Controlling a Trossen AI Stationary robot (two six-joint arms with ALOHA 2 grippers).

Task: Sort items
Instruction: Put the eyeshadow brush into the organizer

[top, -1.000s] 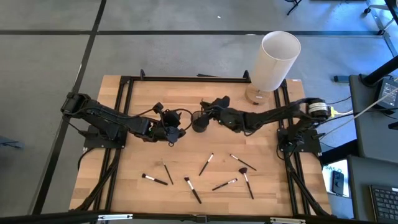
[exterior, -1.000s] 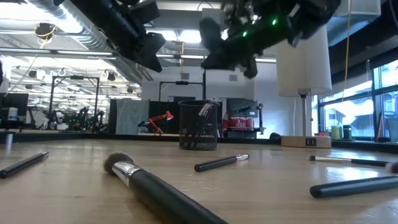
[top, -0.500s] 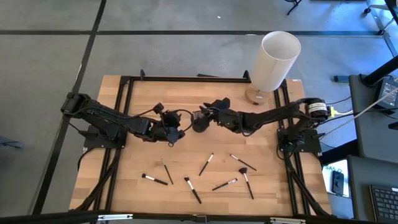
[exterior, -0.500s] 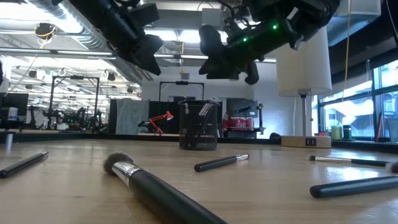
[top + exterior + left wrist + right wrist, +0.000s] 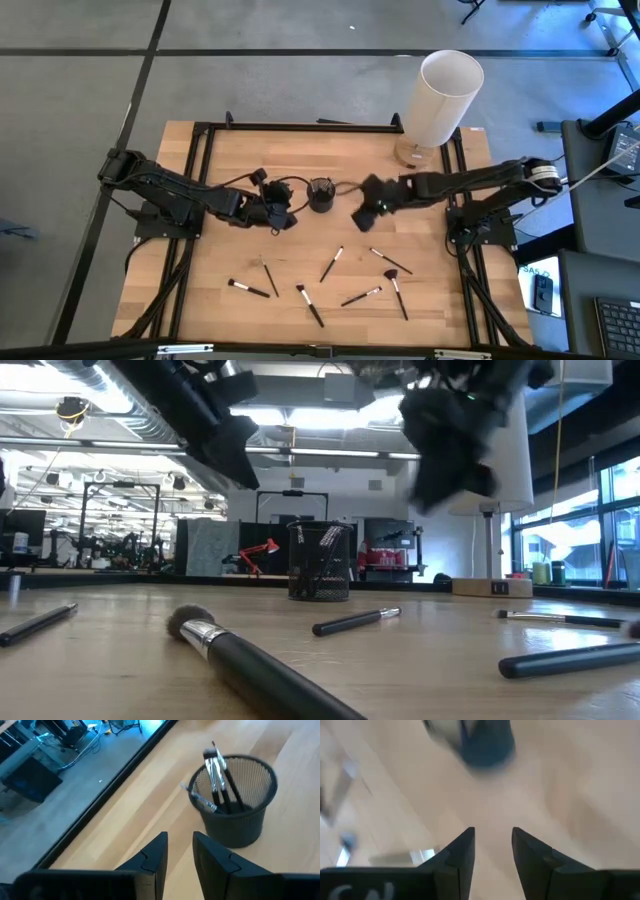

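Note:
A small black mesh cup stands on the wooden table at mid-table, with several makeup brushes upright in it. Several more brushes lie flat on the near half, among them and a fan-headed one. My left gripper hovers just left of the cup, open, with nothing between its fingers. My right gripper hangs right of the cup, above the table, open and empty.
A tall white cylinder stands on a wooden base at the far right corner. A black frame runs along the table's edges. In the low view a thick brush lies close to the camera.
My right gripper has drawn away from above the cup, toward the table's right edge and slightly nearer, moving fast enough to blur. My left gripper and the brushes lying on the table have stayed put.

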